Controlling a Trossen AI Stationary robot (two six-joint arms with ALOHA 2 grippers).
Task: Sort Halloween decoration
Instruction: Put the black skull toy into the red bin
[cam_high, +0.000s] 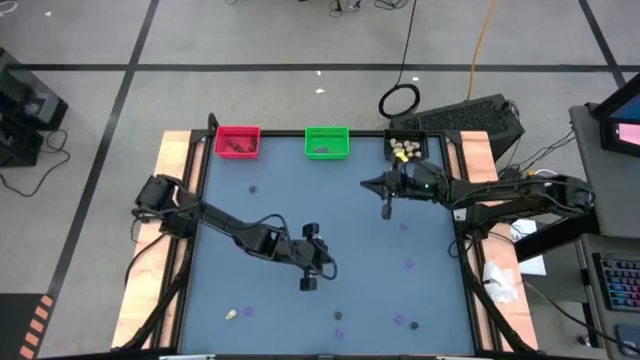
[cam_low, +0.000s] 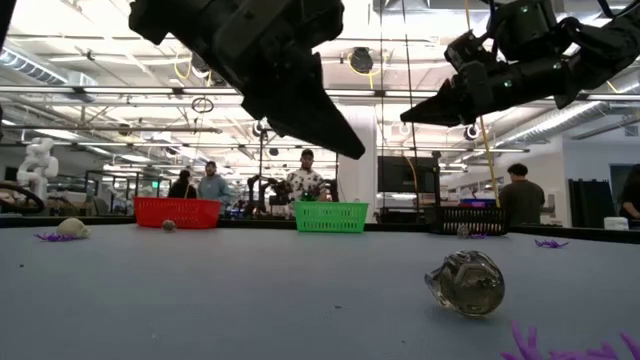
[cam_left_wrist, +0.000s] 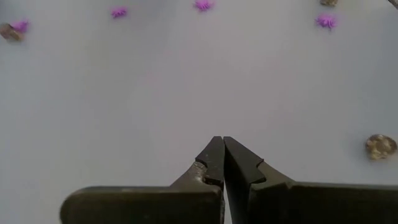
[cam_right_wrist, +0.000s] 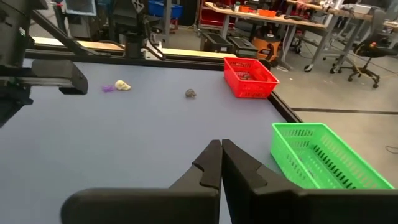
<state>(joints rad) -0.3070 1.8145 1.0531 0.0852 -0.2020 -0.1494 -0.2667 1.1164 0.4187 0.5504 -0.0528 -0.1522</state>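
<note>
Halloween decoration is what's up for sorting, and neither pincer has any of it: the left pincer (cam_high: 308, 284) hangs over the middle of the table (cam_high: 300, 200) with its fingers pressed tight together, nothing between them, and the right pincer (cam_high: 386, 211) is squeezed shut and empty too, poised nearer the far side in front of the black bin (cam_high: 406, 149). Out from the left pincer, the nearest pickings lie toward the near edge: a dark lump (cam_high: 339, 315) just beyond it, purple bits (cam_high: 399, 321) strung along that edge, and a cream lump (cam_high: 232, 314) off at the near-left with a purple bit touching or just beside it. Around the right pincer, a couple of purple bits (cam_high: 408, 265) sit on open table, and a lone dark lump (cam_high: 253, 188) rests near the red bin (cam_high: 238, 141). At the far edge, red bin holds dark pieces, the green bin (cam_high: 327, 142) has something dark-looking in it, hard to tell what, and the black bin holds cream lumps. For the step in hand, my read is the left pincer should open well before descending, come straight down over that dark lump with a finger on either side, and close low against the table, since these trinkets are small enough to skitter away from a glancing touch.
</note>
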